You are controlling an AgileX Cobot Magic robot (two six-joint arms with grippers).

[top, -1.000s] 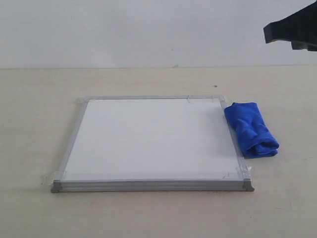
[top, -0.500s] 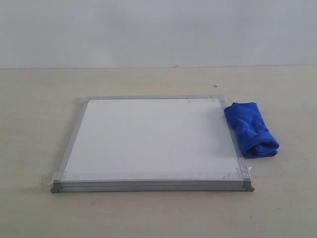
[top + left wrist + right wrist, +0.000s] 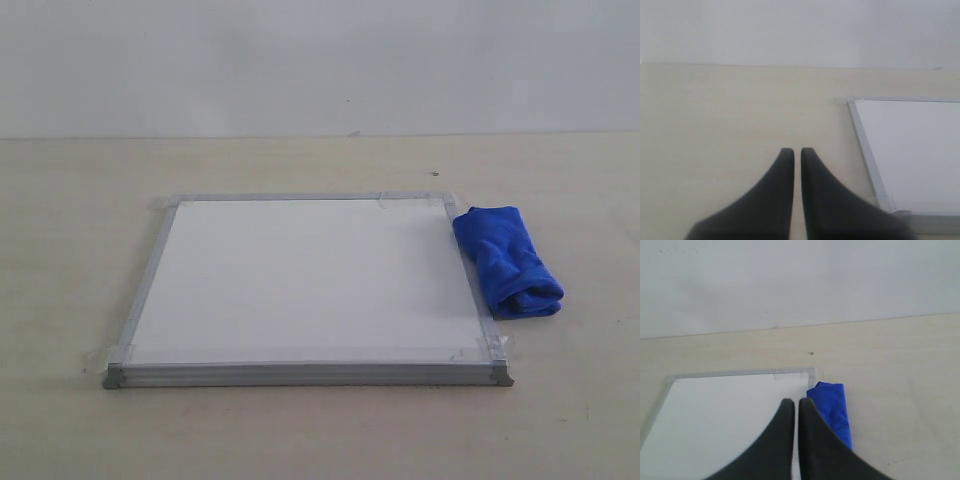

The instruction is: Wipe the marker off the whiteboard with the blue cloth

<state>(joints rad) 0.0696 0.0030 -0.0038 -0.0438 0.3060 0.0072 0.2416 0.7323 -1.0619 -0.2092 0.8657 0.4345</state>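
Two closed grippers; blue cloth (image 3: 505, 260) beside whiteboard (image 3: 300, 280).
The left gripper (image 3: 796, 150) and right gripper (image 3: 796, 401) are shown with fingers pressed together, nothing held. The blue cloth is bunched on the table (image 3: 60, 200) at 3 o'clock of the whiteboard, against its frame.

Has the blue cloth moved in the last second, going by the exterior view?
No. The blue cloth sits beside the whiteboard's far right corner, exactly where it was before.
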